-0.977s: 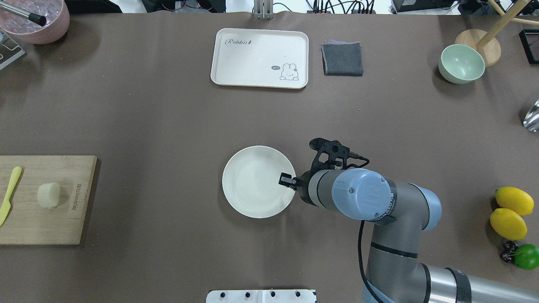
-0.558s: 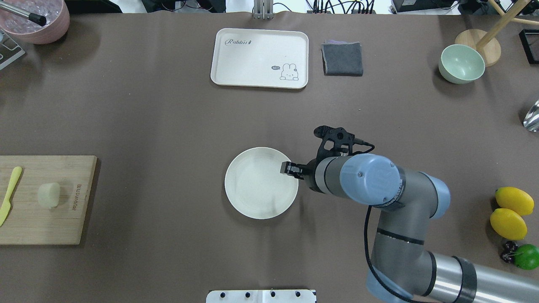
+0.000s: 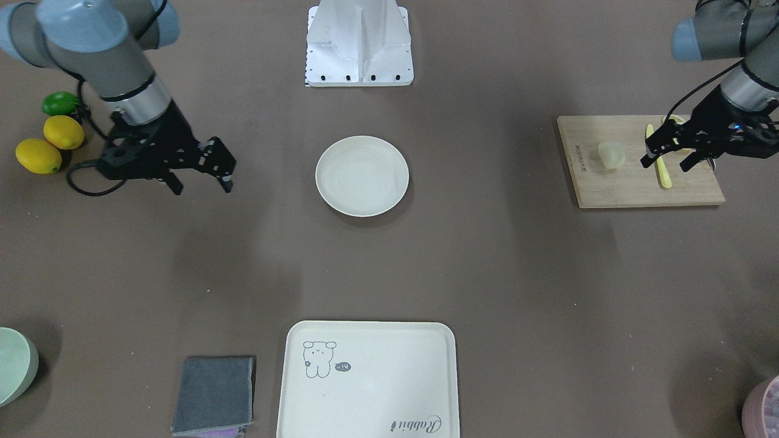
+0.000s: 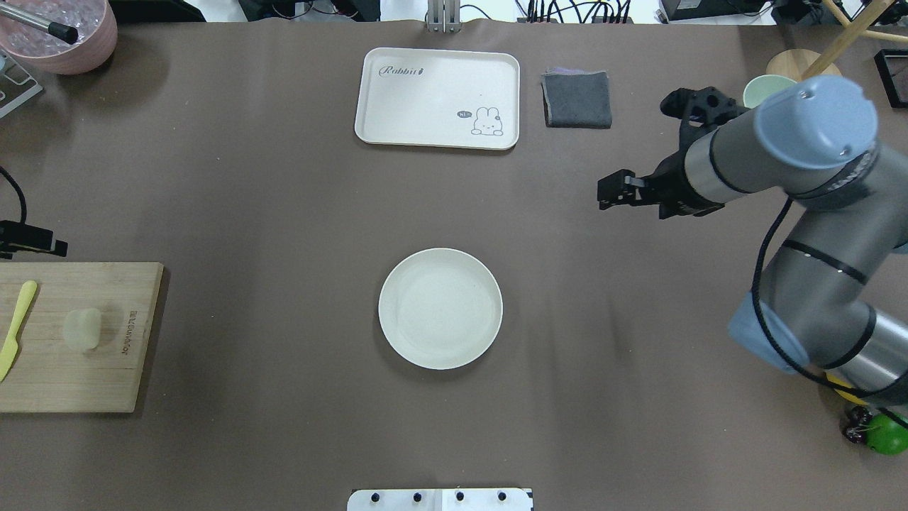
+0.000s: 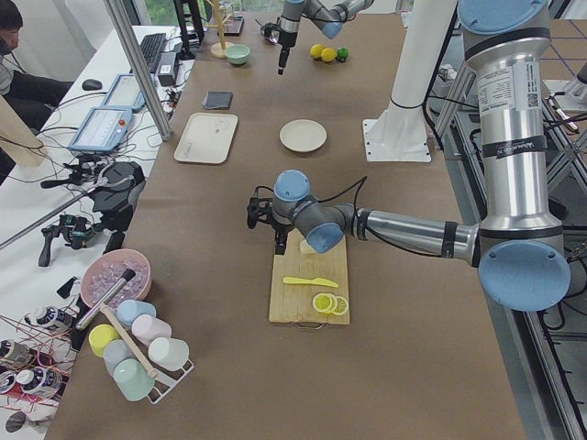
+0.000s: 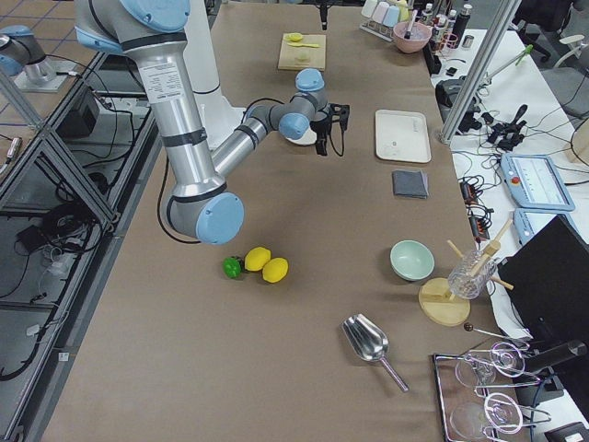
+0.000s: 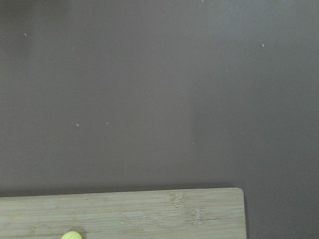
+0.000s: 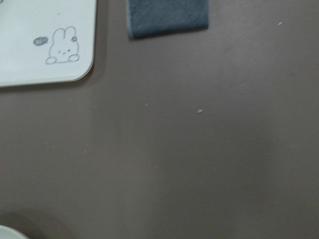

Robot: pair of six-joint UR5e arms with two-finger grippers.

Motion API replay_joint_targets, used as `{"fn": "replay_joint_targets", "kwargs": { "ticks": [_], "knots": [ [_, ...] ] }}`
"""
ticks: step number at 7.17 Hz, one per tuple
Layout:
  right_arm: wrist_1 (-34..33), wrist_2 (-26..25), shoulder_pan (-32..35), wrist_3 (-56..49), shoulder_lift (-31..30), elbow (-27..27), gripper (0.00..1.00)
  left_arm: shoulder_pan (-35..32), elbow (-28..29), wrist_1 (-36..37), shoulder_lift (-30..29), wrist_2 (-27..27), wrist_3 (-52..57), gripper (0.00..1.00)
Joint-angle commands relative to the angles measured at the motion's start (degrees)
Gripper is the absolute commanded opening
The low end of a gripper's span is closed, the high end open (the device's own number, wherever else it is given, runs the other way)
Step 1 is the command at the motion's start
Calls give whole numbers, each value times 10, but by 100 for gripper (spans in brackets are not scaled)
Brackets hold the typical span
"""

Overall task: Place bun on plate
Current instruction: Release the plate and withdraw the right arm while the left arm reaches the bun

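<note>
The bun (image 4: pixel 82 328), a pale cream lump, lies on a wooden cutting board (image 4: pixel 85 383) at the table's left end, also seen in the front-facing view as the bun (image 3: pixel 611 154). The round cream plate (image 4: pixel 440 308) sits bare at mid-table. My left gripper (image 3: pixel 664 160) hangs open above the table at the board's back edge, behind the bun, holding nothing. My right gripper (image 3: pixel 201 182) is open and bare, raised well to the right of the plate (image 3: pixel 362 175) and apart from it. The left wrist view shows only the board's edge (image 7: pixel 149 214).
A yellow knife (image 4: pixel 15 328) lies on the board beside the bun. A cream tray (image 4: pixel 437 98) with a rabbit drawing and a grey cloth (image 4: pixel 577 99) lie at the back. A green bowl (image 4: pixel 762 89) stands back right; lemons (image 3: pixel 50 143) and a lime (image 4: pixel 887 433) lie at right.
My right gripper left the plate's right rim and swung up and away to the back right. The plate slid slightly right beforehand. The left arm has come in at the left edge.
</note>
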Motion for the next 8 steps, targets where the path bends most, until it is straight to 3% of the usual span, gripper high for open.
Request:
{"fn": "replay_joint_targets", "kwargs": {
  "ticks": [1, 4, 5, 6, 7, 8],
  "knots": [
    [-75, 110, 150, -202, -36, 5, 100, 73, -1, -5, 28, 72, -12, 96],
    [-161, 148, 268, -434, -75, 0, 100, 117, -2, -5, 28, 80, -10, 83],
    [-179, 148, 284, -470, -77, -3, 100, 128, -1, -5, 27, 92, -11, 72],
    [-179, 148, 294, -492, -91, -3, 100, 136, -1, -5, 27, 97, -12, 49],
    [-179, 148, 306, -502, -104, -3, 100, 137, -2, -5, 25, 98, -19, 16],
    [-179, 148, 319, -531, -120, -3, 100, 138, -7, -6, 20, 97, -32, 0]
  ]
}}
